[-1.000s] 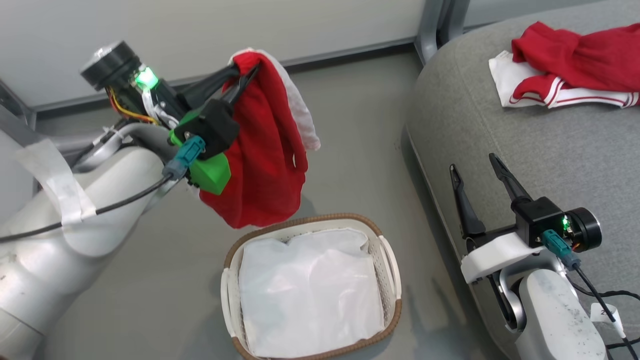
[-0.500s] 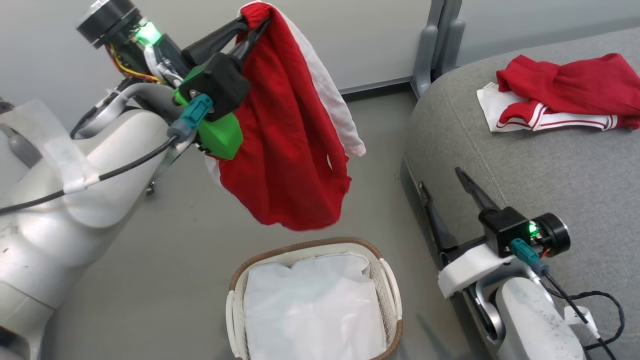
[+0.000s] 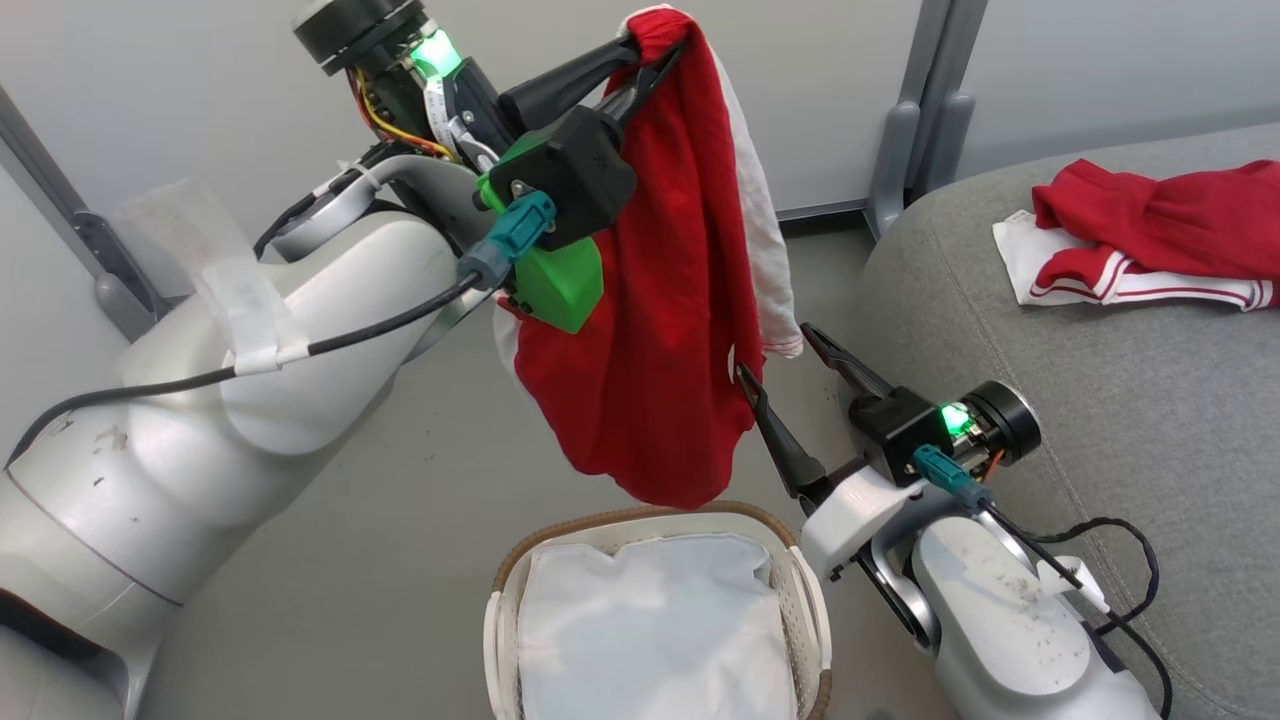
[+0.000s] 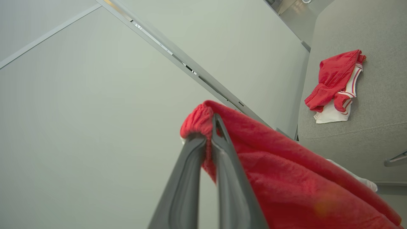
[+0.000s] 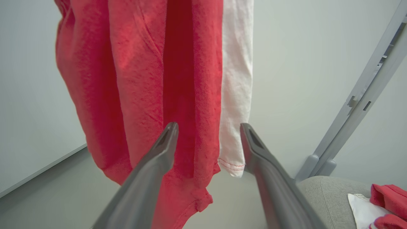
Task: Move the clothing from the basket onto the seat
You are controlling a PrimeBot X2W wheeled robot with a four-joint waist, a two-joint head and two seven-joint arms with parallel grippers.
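Observation:
My left gripper (image 3: 655, 55) is shut on the top edge of a red garment with a white panel (image 3: 660, 330), which hangs high above the basket (image 3: 655, 520); the pinch shows in the left wrist view (image 4: 211, 127). Inside the basket lies a plain white liner (image 3: 650, 630). My right gripper (image 3: 775, 350) is open, its fingers at the garment's lower right edge; in the right wrist view the cloth (image 5: 178, 79) hangs just beyond the open fingertips (image 5: 208, 127). A second red and white garment (image 3: 1150, 240) lies on the grey seat (image 3: 1150, 420).
A grey metal frame post (image 3: 915, 120) stands against the pale wall behind the seat. Grey floor (image 3: 380, 560) spreads around the basket. A black cable (image 3: 1110, 560) trails from my right arm over the seat's edge.
The head camera has shifted. My left gripper has carried the hanging garment higher and to the right. My right gripper has left the seat's edge and come up to the garment's lower edge.

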